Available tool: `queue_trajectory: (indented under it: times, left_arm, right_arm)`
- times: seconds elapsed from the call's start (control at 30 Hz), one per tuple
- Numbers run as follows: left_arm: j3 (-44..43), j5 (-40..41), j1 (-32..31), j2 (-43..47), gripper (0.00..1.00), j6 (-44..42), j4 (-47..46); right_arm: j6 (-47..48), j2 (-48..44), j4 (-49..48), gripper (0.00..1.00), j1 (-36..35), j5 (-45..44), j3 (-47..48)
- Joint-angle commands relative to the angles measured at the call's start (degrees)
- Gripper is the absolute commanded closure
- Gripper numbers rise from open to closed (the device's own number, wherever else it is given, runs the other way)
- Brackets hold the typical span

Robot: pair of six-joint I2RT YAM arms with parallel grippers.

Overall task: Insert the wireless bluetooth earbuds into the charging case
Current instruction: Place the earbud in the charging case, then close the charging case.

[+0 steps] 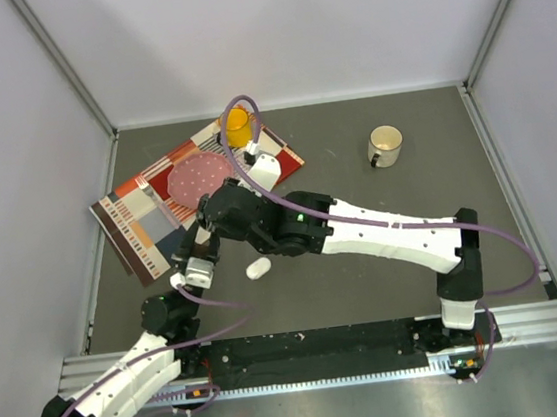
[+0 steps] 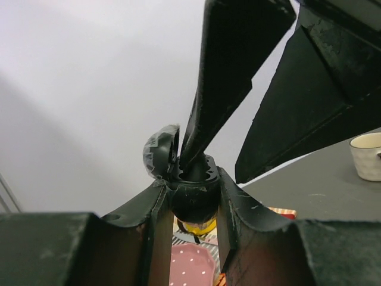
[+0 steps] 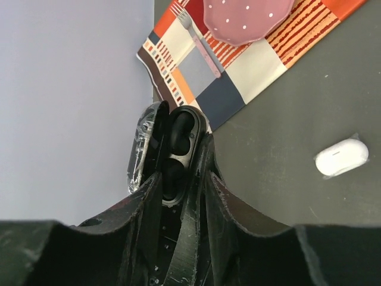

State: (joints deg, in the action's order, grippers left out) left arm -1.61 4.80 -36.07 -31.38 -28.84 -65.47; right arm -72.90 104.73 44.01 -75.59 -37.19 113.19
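We saw the left pincer (image 2: pixel 191 189) clamped on the black charging case (image 3: pixel 181 143). Its two fingers pressed the case's lower body from either side and held it up off the table (image 3: pixel 286 113). The lid (image 3: pixel 143 149) stood open, to the left of the right pincer's tips, with wrinkled clear film over it.

The right pincer (image 3: pixel 178 176) pointed straight into the open case, its tips at the wells. Its fingers stood a narrow way apart. In the left wrist view one finger reached into the mouth of the case and the other sat just outside the rim. We could not tell whether they pinched anything.

A black bud (image 3: pixel 180 128) sat in the well just beyond the right pincer's tips. The well between the tips was too dark for us to tell what lay in it.

To the right of the right pincer, well apart from it, a white case (image 3: pixel 341 157) lay shut on the table. Farther ahead of its tips lay a striped placemat (image 3: pixel 262 59) bearing a pink plate (image 3: pixel 247 21) and a fork (image 3: pixel 196 39). From the left pincer, a mug (image 2: pixel 368 156) stood far off to the right.
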Motion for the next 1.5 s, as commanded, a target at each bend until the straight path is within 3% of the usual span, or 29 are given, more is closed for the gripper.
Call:
queue_trajectory:
  times: [0.0,0.3,0.43,0.63,0.73,0.83,0.87,1.0,1.2,1.37,1.47]
  left_arm:
    - [4.42,-0.05,-0.22,0.26,1.0,3.08,-7.39]
    - [4.86,0.38,-0.22,0.18,1.0,8.18,-7.48]
    - [5.04,0.56,-0.22,0.44,1.0,10.03,-7.39]
    - [5.47,-0.66,-0.14,1.84,1.0,12.49,-6.78]
    - [5.65,-2.15,-0.14,3.16,1.0,14.86,-5.64]
    - [4.69,-8.29,-0.14,5.62,1.0,18.02,-1.52]
    - [3.55,-11.97,-0.14,7.1,1.0,18.81,2.24]
    - [2.13,-21.39,-0.05,8.44,1.0,22.86,7.02]
    - [-2.96,-32.9,0.13,6.16,1.0,28.13,8.96]
    - [-4.72,-35.47,0.57,2.2,1.0,34.01,3.96]
    - [-5.69,-35.56,0.65,0.18,1.0,37.7,1.23]
  right_arm:
    - [3.03,-3.73,1.79,0.66,-0.61,-2.62,-1.21]
    - [7.94,-8.39,-4.71,0.63,-0.96,-5.17,-5.43]
    - [12.95,-12.96,-16.38,0.62,-1.22,-6.49,-11.92]
    - [21.21,-17.62,-25.71,0.6,-1.22,-5.53,-19.99]
    - [31.4,-21.84,-37.04,0.6,-1.14,-1.66,-28.35]
    - [38.17,-27.02,-45.04,0.53,-0.26,0.26,-35.47]
    - [39.49,-29.73,-46.8,0.52,1.4,4.63,-36.71]
    - [41.17,-34.22,-47.7,0.51,6.58,15.99,-40.67]
    - [47.05,-38.1,-48.4,0.5,9.58,24.17,-42.7]
    - [47.68,-38.28,-44.28,0.5,13.89,33.75,-41.73]
    - [46.19,-36.88,-38.84,0.35,15.82,34.03,-40.42]
